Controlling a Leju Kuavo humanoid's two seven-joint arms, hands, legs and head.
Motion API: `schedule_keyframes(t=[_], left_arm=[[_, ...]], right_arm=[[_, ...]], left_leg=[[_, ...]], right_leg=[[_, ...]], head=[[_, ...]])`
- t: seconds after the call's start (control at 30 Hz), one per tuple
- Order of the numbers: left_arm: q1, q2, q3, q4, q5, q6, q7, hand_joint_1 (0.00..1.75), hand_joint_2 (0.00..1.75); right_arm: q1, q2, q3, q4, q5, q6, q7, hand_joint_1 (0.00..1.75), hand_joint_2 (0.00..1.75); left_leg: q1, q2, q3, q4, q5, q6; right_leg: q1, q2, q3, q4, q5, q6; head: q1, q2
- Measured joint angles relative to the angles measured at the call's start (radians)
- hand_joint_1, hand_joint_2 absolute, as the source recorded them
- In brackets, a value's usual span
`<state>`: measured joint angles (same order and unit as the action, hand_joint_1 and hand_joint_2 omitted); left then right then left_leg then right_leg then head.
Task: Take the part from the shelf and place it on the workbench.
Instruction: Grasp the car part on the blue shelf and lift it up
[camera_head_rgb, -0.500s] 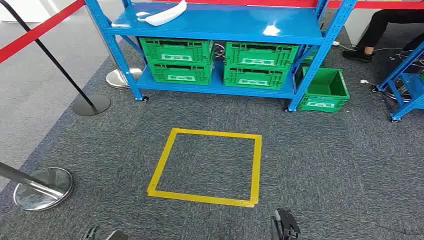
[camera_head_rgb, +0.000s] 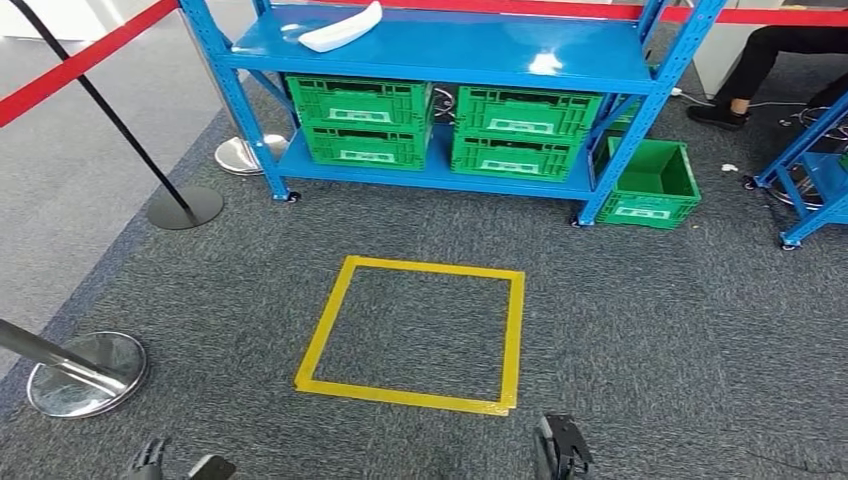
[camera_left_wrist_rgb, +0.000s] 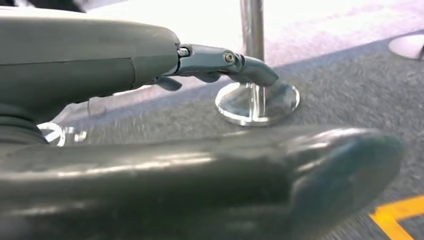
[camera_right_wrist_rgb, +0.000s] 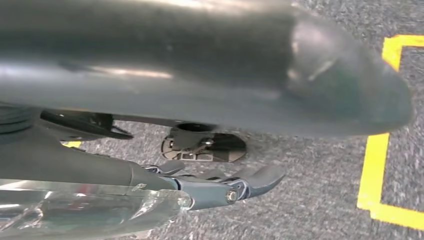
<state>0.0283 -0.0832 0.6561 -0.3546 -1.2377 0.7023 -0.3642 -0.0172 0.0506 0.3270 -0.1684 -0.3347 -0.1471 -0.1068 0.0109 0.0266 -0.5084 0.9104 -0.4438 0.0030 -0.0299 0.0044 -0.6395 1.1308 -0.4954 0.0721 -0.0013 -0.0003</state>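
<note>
Fingers (camera_head_rgb: 563, 447) cut off, white part (camera_head_rgb: 341, 29) partly cropped

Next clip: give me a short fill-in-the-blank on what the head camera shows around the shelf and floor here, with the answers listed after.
1. The white part lies on the ___ level of the blue shelf.
2. Under that level, ___ green crates sit in two stacks.
3. One more green crate stands on the floor at the shelf's ___ end.
4. The tape square on the carpet is ___.

Missing words: upper; four; right; yellow
</note>
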Motion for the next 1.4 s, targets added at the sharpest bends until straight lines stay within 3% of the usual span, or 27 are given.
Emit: schedule_keyframes(t=[0.07, 0.1, 0.17, 0.23, 0.3, 0.43, 0.53, 0.6, 0.67, 0.7, 0.73, 0.8, 0.83, 0.9, 1.07, 1.13, 1.2, 1.23, 1.27, 1.3, 1.37, 1.4], left_arm=[[0.002, -0.002, 0.041, -0.014, -0.04, 0.0, -0.002, 0.0, 0.0], [0.004, -0.003, 0.058, -0.02, -0.051, 0.0, -0.004, 0.0, 0.0], [0.007, -0.007, 0.081, -0.028, -0.063, 0.0, -0.008, 0.0, 0.0], [0.009, -0.01, 0.101, -0.039, -0.082, 0.0, -0.019, 0.0, 0.0], [0.006, -0.01, 0.129, -0.054, -0.109, 0.0, -0.032, 0.0, 0.0], [-0.007, -0.015, 0.172, -0.073, -0.161, 0.0, -0.048, 0.0, 0.0], [-0.02, -0.019, 0.189, -0.086, -0.184, 0.0, -0.058, 0.0, 0.0], [-0.024, -0.021, 0.199, -0.092, -0.192, 0.0, -0.062, 0.0, 0.0], [-0.022, -0.024, 0.21, -0.097, -0.2, 0.0, -0.065, 0.0, 0.0], [-0.02, -0.026, 0.216, -0.099, -0.205, 0.0, -0.067, 0.0, 0.0], [-0.019, -0.027, 0.222, -0.103, -0.21, 0.0, -0.069, 0.0, 0.0], [-0.018, -0.029, 0.236, -0.108, -0.218, 0.0, -0.072, 0.0, 0.0], [-0.017, -0.03, 0.243, -0.109, -0.22, 0.0, -0.073, 0.0, 0.0], [-0.017, -0.031, 0.254, -0.111, -0.225, 0.0, -0.075, 0.0, 0.0], [-0.019, -0.033, 0.272, -0.133, -0.249, 0.001, -0.08, 0.0, 0.0], [-0.02, -0.032, 0.279, -0.154, -0.263, 0.001, -0.093, 0.0, 0.0], [-0.019, -0.03, 0.287, -0.18, -0.263, 0.002, -0.12, 0.0, 0.0], [-0.016, -0.031, 0.292, -0.2, -0.255, 0.002, -0.138, 0.0, 0.0], [-0.013, -0.035, 0.297, -0.225, -0.242, 0.002, -0.158, 0.0, 0.0], [-0.008, -0.043, 0.304, -0.26, -0.226, 0.002, -0.182, 0.0, 0.0], [-0.003, -0.069, 0.325, -0.344, -0.193, 0.002, -0.231, 0.0, 0.0], [-0.002, -0.083, 0.336, -0.385, -0.182, 0.002, -0.25, 0.0, 0.0]], right_arm=[[0.003, 0.0, 0.002, 0.002, 0.003, 0.0, 0.006, 0.0, 0.0], [0.005, 0.0, 0.003, 0.003, 0.004, 0.0, 0.007, 0.0, 0.0], [0.006, 0.0, 0.007, 0.004, 0.006, 0.0, 0.01, 0.0, 0.0], [0.006, -0.001, 0.012, 0.005, 0.011, 0.0, 0.015, 0.0, 0.0], [0.003, -0.001, 0.017, 0.006, 0.016, 0.0, 0.018, 0.0, 0.0], [0.002, -0.005, 0.021, 0.009, 0.017, -0.002, 0.009, 0.0, 0.0], [-0.001, -0.008, 0.021, 0.009, 0.017, 0.002, 0.004, 0.0, 0.0], [0.0, -0.008, 0.021, 0.01, 0.017, 0.003, 0.004, 0.0, 0.0], [0.006, -0.009, 0.022, 0.011, 0.017, 0.004, 0.008, 0.0, 0.0], [0.009, -0.009, 0.022, 0.012, 0.017, 0.004, 0.011, 0.0, 0.0], [0.011, -0.009, 0.023, 0.013, 0.017, 0.004, 0.016, 0.0, 0.0], [0.011, -0.009, 0.023, 0.014, 0.017, 0.004, 0.023, 0.0, 0.0], [0.01, -0.009, 0.023, 0.014, 0.017, 0.003, 0.026, 0.0, 0.0], [0.008, -0.009, 0.023, 0.015, 0.017, 0.003, 0.03, 0.0, 0.0], [0.002, -0.01, 0.024, 0.015, 0.017, 0.003, 0.036, 0.0, 0.0], [-0.004, -0.01, 0.025, 0.015, 0.017, 0.003, 0.037, 0.0, 0.0], [-0.006, -0.01, 0.025, 0.015, 0.015, 0.004, 0.036, 0.0, 0.0], [-0.005, -0.01, 0.025, 0.015, 0.013, 0.004, 0.036, 0.0, 0.0], [-0.004, -0.01, 0.025, 0.015, 0.011, 0.004, 0.036, 0.0, 0.0], [-0.004, -0.01, 0.025, 0.015, 0.008, 0.004, 0.036, 0.0, 0.0], [-0.005, -0.01, 0.025, 0.015, 0.004, 0.002, 0.038, 0.0, 0.0], [-0.006, -0.01, 0.025, 0.016, 0.002, 0.0, 0.04, 0.0, 0.0]], left_leg=[[0.0, 0.0, 0.013, 0.001, -0.01, -0.002], [0.0, 0.0, 0.023, 0.001, -0.017, -0.004], [0.004, 0.0, 0.045, 0.002, -0.032, -0.01], [0.01, 0.0, 0.068, 0.003, -0.049, -0.021], [0.009, -0.001, 0.082, 0.008, -0.067, -0.038], [0.009, -0.001, 0.085, 0.018, -0.077, -0.06], [0.013, -0.005, 0.025, 0.123, -0.122, -0.069], [0.013, -0.005, -0.053, 0.244, -0.163, -0.075], [0.014, -0.005, -0.13, 0.335, -0.162, -0.078], [0.015, -0.006, -0.153, 0.34, -0.131, -0.076], [0.015, -0.006, -0.156, 0.303, -0.079, -0.073], [0.014, -0.007, -0.137, 0.185, 0.03, -0.067], [0.014, -0.009, -0.123, 0.132, 0.06, -0.064], [0.014, -0.011, -0.108, 0.085, 0.057, -0.055], [0.014, -0.018, -0.1, 0.079, 0.027, -0.029], [0.012, -0.018, -0.089, 0.078, 0.021, -0.017], [0.006, -0.018, -0.079, 0.078, 0.012, -0.007], [0.001, -0.018, -0.073, 0.078, 0.008, -0.003], [-0.003, -0.018, -0.065, 0.078, 0.002, 0.0], [-0.006, -0.02, -0.056, 0.078, -0.003, 0.001], [-0.011, -0.023, -0.037, 0.078, -0.015, 0.0], [-0.014, -0.024, -0.03, 0.08, -0.021, -0.003]], right_leg=[[0.0, 0.0, -0.067, 0.123, -0.038, 0.002], [0.0, 0.0, -0.081, 0.144, -0.031, 0.004], [-0.001, -0.002, -0.066, 0.098, 0.022, 0.008], [-0.003, -0.007, -0.011, -0.016, 0.085, 0.014], [-0.003, -0.012, 0.035, -0.101, 0.096, 0.008], [0.003, -0.006, 0.042, -0.108, 0.067, -0.03], [0.0, 0.0, 0.058, -0.121, 0.056, -0.047], [0.0, 0.002, 0.069, -0.128, 0.049, -0.053], [-0.001, 0.008, 0.087, -0.134, 0.038, -0.053], [-0.002, 0.012, 0.097, -0.135, 0.031, -0.052], [-0.004, 0.016, 0.108, -0.136, 0.023, -0.049], [-0.006, 0.024, 0.126, -0.135, 0.005, -0.037], [-0.004, 0.028, 0.132, -0.133, -0.003, -0.029], [0.001, 0.033, 0.134, -0.131, -0.014, -0.016], [-0.002, 0.021, 0.139, -0.13, -0.034, 0.002], [0.002, 0.01, 0.099, -0.039, -0.081, 0.002], [0.008, 0.006, 0.018, 0.108, -0.136, -0.004], [0.01, 0.006, -0.015, 0.158, -0.141, -0.007], [0.013, 0.006, -0.033, 0.173, -0.126, -0.011], [0.016, 0.006, -0.032, 0.147, -0.089, -0.017], [0.025, 0.004, 0.008, 0.021, 0.005, -0.033], [0.028, 0.003, 0.032, -0.04, 0.035, -0.04]], head=[[0.002, 0.0], [0.002, 0.0], [0.002, 0.0], [0.003, 0.0], [0.007, 0.0], [-0.003, 0.0], [-0.009, 0.0], [-0.011, 0.0], [-0.011, 0.0], [-0.011, 0.0], [-0.011, 0.0], [-0.013, 0.0], [-0.015, 0.0], [-0.018, 0.0], [-0.014, 0.0], [-0.011, 0.0], [-0.01, 0.0], [-0.01, 0.0], [-0.01, 0.0], [-0.01, 0.0], [-0.01, 0.0], [-0.011, 0.0]])
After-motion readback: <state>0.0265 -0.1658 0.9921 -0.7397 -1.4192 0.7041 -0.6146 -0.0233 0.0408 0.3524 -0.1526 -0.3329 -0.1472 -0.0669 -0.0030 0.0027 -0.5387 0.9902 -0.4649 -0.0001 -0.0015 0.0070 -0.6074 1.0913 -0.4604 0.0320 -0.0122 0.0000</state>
